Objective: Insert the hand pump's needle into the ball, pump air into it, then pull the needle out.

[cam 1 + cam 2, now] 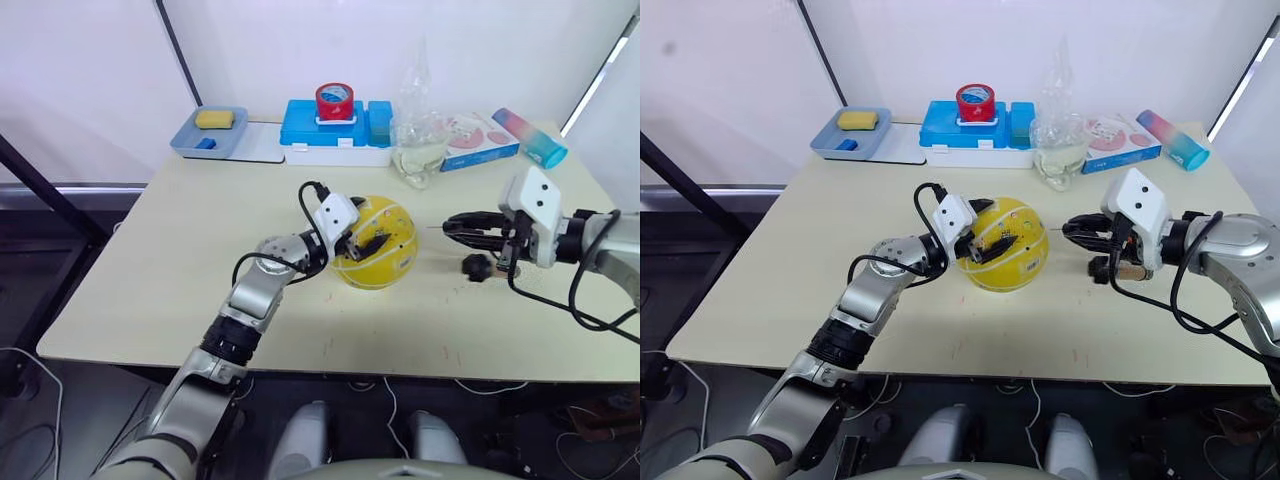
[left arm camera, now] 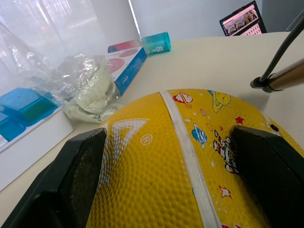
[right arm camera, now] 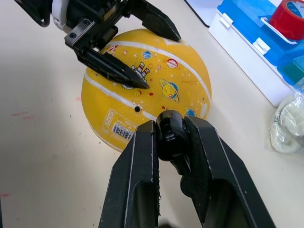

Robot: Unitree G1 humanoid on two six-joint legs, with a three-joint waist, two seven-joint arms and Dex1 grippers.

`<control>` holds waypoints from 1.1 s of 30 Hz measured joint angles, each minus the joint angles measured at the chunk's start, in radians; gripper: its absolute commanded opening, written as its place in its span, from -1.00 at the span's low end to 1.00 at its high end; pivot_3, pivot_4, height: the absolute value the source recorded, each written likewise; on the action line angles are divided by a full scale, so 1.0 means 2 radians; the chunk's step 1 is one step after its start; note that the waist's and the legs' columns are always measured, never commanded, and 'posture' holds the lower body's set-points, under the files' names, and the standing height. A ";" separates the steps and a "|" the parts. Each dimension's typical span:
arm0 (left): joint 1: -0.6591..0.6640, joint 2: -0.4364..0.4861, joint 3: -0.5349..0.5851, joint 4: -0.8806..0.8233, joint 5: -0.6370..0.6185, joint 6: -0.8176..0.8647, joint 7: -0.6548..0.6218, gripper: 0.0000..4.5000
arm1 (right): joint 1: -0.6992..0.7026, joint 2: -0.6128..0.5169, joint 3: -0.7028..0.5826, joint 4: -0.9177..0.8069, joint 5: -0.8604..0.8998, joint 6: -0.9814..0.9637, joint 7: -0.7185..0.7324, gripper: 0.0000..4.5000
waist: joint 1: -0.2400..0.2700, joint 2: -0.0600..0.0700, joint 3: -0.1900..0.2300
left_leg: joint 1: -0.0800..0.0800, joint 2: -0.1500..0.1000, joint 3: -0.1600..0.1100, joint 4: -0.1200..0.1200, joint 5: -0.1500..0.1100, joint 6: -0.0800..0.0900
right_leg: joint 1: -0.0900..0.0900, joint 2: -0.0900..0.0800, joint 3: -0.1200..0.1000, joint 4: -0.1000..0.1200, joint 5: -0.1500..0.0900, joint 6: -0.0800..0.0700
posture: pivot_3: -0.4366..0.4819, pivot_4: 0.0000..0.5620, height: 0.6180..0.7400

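On the pale bench [image 1: 150, 270], left gripper [image 1: 358, 232] jaws pinch the round yellow white-seamed ball [image 1: 385, 250]; right gripper [image 1: 452, 225], reaching leftward, clamps the pump's black needle fitting [image 3: 169, 135] beside it

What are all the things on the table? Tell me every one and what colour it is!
Ball: one, yellow with white lines, middle of the table.
Hand pump: one, black end, below the right gripper.
Needle: one, thin, pointing at the ball, not in it.
Tape roll: one, red, on the blue box.
Blue box: one, back of the table.
Tray: one, blue-grey, back left, holding a yellow block.
Plastic bag: one, clear, back.
Flat box: one, blue-edged, back right.
Tube: one, pink and teal, back right.
Left gripper: black fingers around the ball.
Right gripper: black fingers shut on the pump's needle fitting.
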 measured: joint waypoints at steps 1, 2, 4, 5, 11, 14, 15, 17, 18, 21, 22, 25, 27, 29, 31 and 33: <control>0.000 -0.001 0.002 0.000 0.000 0.000 0.000 1.00 | 0.001 0.001 0.000 0.000 -0.002 -0.002 0.000 -0.86 | -0.001 0.000 0.000 | 0.000 0.000 0.000 0.000 0.000 0.000 | 0.000 0.000 0.000 0.000 0.000 0.000 | -0.05 -0.47 0.99; 0.001 -0.002 0.004 0.000 0.000 0.000 -0.001 1.00 | 0.004 0.003 0.000 0.001 -0.005 -0.007 -0.001 -0.86 | -0.001 0.001 0.000 | 0.000 0.000 0.000 0.000 0.000 0.001 | 0.000 0.000 0.000 0.000 0.000 0.000 | -0.05 -0.47 0.99; 0.003 -0.004 0.008 0.000 0.000 -0.002 -0.003 1.00 | 0.012 0.008 0.000 0.003 -0.013 -0.016 -0.003 -0.86 | -0.002 0.001 0.000 | 0.000 0.000 0.000 0.000 0.001 0.001 | 0.000 0.000 0.000 0.000 0.000 0.000 | -0.05 -0.47 0.99; 0.005 -0.005 0.009 0.000 0.000 -0.004 -0.004 1.00 | 0.018 0.014 0.000 0.006 -0.018 -0.024 -0.005 -0.86 | -0.002 0.001 0.000 | 0.000 0.000 0.000 0.000 0.001 0.001 | 0.000 0.000 0.000 0.000 0.000 0.000 | -0.05 -0.47 0.99; 0.009 -0.009 0.022 0.000 -0.006 -0.009 -0.016 1.00 | 0.057 0.057 0.003 0.033 -0.056 -0.072 -0.026 -0.86 | -0.003 0.001 0.000 | -0.001 0.000 0.000 0.000 0.001 0.001 | -0.001 0.000 0.000 0.000 0.000 0.000 | -0.05 -0.47 0.99; 0.012 -0.011 0.032 -0.002 -0.012 -0.013 -0.025 1.00 | 0.071 0.080 0.007 0.056 -0.077 -0.100 -0.040 -0.86 | -0.003 0.001 0.000 | -0.001 0.000 0.000 0.000 0.001 0.002 | -0.001 0.000 0.000 0.000 0.000 0.000 | -0.05 -0.47 0.99; 0.011 -0.011 0.034 -0.002 -0.013 -0.014 -0.027 1.00 | 0.072 0.089 0.007 0.070 -0.087 -0.114 -0.044 -0.86 | -0.003 0.001 0.001 | -0.001 0.000 0.000 0.000 0.001 0.002 | -0.001 0.000 0.000 0.000 0.000 0.000 | -0.05 -0.47 0.99; 0.012 -0.012 0.037 -0.002 -0.016 -0.016 -0.031 1.00 | 0.073 0.099 0.007 0.089 -0.099 -0.137 -0.051 -0.86 | -0.003 0.001 0.001 | -0.002 0.000 0.000 0.000 0.001 0.002 | -0.002 0.000 0.000 0.000 0.000 0.000 | -0.05 -0.47 0.99; 0.012 -0.012 0.039 -0.002 -0.018 -0.016 -0.033 1.00 | 0.073 0.106 0.006 0.100 -0.104 -0.148 -0.054 -0.86 | -0.004 0.001 0.001 | -0.002 0.000 0.000 0.000 0.001 0.002 | -0.002 0.000 0.000 0.000 0.000 0.000 | -0.05 -0.47 0.99; 0.011 -0.012 0.047 -0.003 -0.024 -0.015 -0.039 1.00 | 0.074 0.124 0.005 0.124 -0.117 -0.177 -0.062 -0.86 | -0.004 0.001 0.004 | -0.002 0.000 0.000 0.000 0.001 0.002 | -0.002 0.000 0.000 0.000 0.000 0.000 | -0.05 -0.47 0.99; 0.010 -0.012 0.051 -0.004 -0.028 -0.014 -0.044 1.00 | 0.074 0.134 0.005 0.140 -0.120 -0.196 -0.067 -0.86 | -0.004 0.001 0.005 | -0.002 0.000 0.000 0.000 0.001 0.002 | -0.002 0.000 0.000 0.000 0.000 0.000 | -0.05 -0.47 0.99; 0.007 -0.011 0.058 -0.008 -0.040 -0.009 -0.054 1.00 | 0.074 0.156 0.004 0.171 -0.128 -0.231 -0.074 -0.86 | -0.005 0.001 0.008 | -0.002 0.000 0.001 0.000 0.001 0.002 | -0.002 0.001 0.000 0.000 0.000 0.000 | -0.05 -0.47 0.99; 0.006 -0.007 0.062 -0.014 -0.044 -0.004 -0.063 1.00 | 0.074 0.166 0.004 0.190 -0.132 -0.251 -0.075 -0.86 | -0.005 0.001 0.010 | -0.003 0.000 0.001 0.000 0.001 0.002 | -0.003 0.001 0.001 0.000 0.000 0.000 | -0.05 -0.47 0.99; 0.005 0.001 0.067 -0.025 -0.054 0.009 -0.076 1.00 | 0.072 0.173 0.004 0.211 -0.134 -0.274 -0.075 -0.86 | -0.005 0.001 0.012 | -0.003 0.000 0.001 -0.001 0.001 0.002 | -0.003 0.001 0.001 0.000 0.000 0.000 | -0.05 -0.47 0.99; 0.002 0.008 0.070 -0.035 -0.061 0.019 -0.085 1.00 | 0.072 0.179 0.004 0.224 -0.135 -0.288 -0.075 -0.86 | -0.005 0.001 0.014 | -0.003 0.000 0.001 -0.001 0.001 0.002 | -0.003 0.001 0.001 0.000 0.000 0.000 | -0.05 -0.47 0.99; -0.004 0.016 0.072 -0.044 -0.067 0.025 -0.096 1.00 | 0.072 0.183 0.004 0.237 -0.136 -0.302 -0.075 -0.86 | -0.005 0.001 0.017 | -0.004 -0.001 0.001 -0.001 0.001 0.002 | -0.004 0.001 0.002 0.000 0.000 0.000 | -0.05 -0.47 0.99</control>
